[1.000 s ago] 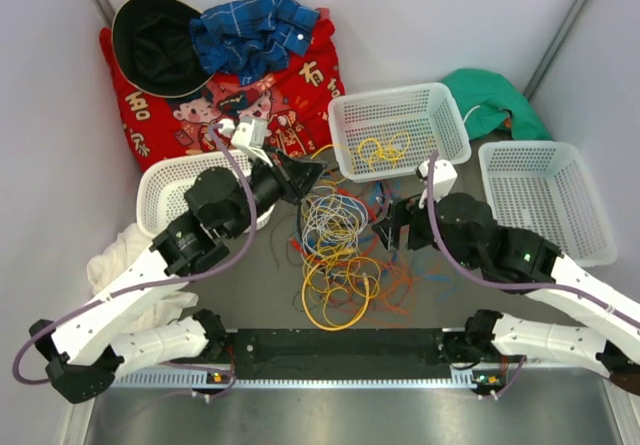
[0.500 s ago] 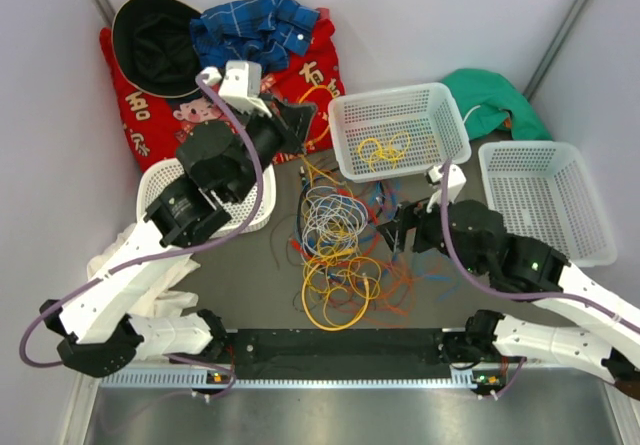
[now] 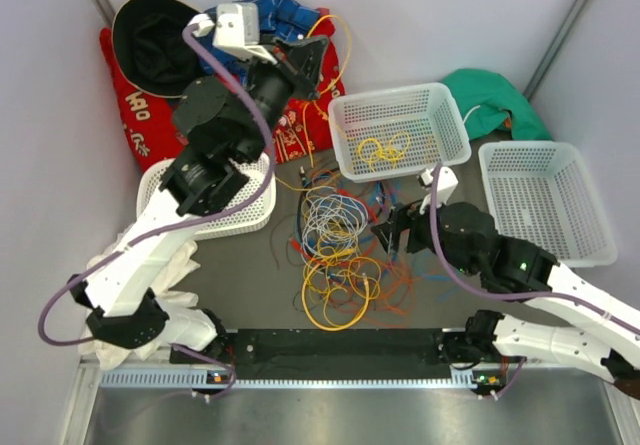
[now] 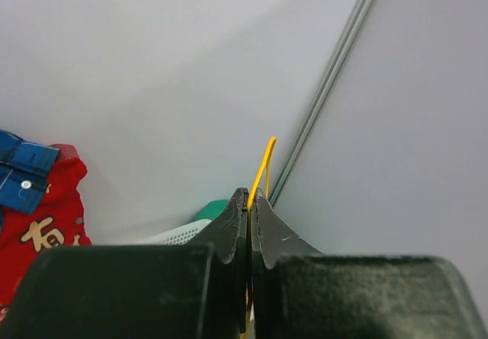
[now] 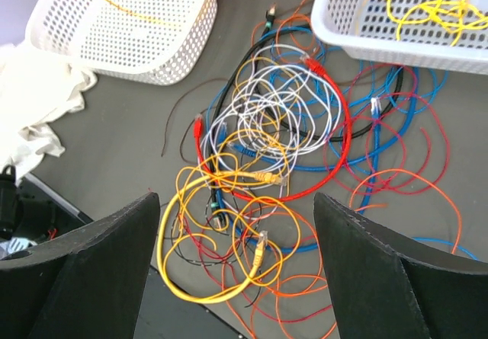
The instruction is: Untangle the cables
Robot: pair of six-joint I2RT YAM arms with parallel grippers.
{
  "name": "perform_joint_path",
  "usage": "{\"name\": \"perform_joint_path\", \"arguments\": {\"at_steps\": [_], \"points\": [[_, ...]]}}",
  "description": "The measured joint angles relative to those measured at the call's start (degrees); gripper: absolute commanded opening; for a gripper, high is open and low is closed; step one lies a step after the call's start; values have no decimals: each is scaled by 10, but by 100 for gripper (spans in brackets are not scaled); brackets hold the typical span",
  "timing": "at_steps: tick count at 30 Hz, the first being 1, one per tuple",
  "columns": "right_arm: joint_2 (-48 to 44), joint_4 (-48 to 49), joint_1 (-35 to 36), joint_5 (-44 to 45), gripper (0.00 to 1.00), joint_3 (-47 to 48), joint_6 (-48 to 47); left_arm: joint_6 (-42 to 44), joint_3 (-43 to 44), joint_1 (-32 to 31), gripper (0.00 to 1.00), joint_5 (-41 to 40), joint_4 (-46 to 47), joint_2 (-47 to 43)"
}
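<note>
The cables (image 3: 335, 255) lie in a tangle on the grey table between the arms: yellow, orange, red, blue, grey-white and black loops, also in the right wrist view (image 5: 274, 133). My left gripper (image 3: 310, 60) is raised high at the back, over the red cloth. It is shut on a thin yellow cable (image 3: 346, 40) that arcs above it and trails down to the pile. In the left wrist view the gripper (image 4: 250, 194) pinches this yellow cable (image 4: 264, 160). My right gripper (image 3: 390, 233) is open and empty at the pile's right side, and hovers above the yellow loops in its wrist view (image 5: 235, 196).
A white basket (image 3: 395, 93) behind the pile holds yellow cables (image 3: 383, 150). A second basket (image 3: 165, 180) stands left and a third (image 3: 530, 146) right. Red cloth (image 3: 300, 100), black hat (image 3: 150, 45), blue shirt (image 3: 290, 10), green cloth (image 3: 490, 95) and white cloth (image 3: 110, 255) lie around.
My left arm has risen and swung from the pile's far edge toward the back wall, drawing the yellow cable up and out. The right arm has barely shifted.
</note>
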Motion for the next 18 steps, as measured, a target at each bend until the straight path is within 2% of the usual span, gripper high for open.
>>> {"name": "perform_joint_path", "arguments": {"at_steps": [8,13,18], "points": [[-85,-34,0,40,80,9,0,3,3,47,0,47,138,127],[-139,-77,0,81,80,50,-2,-54,29,114,0,83,192,221],[-147,-102,0,118,80,78,-16,-102,89,162,0,103,242,314]]}}
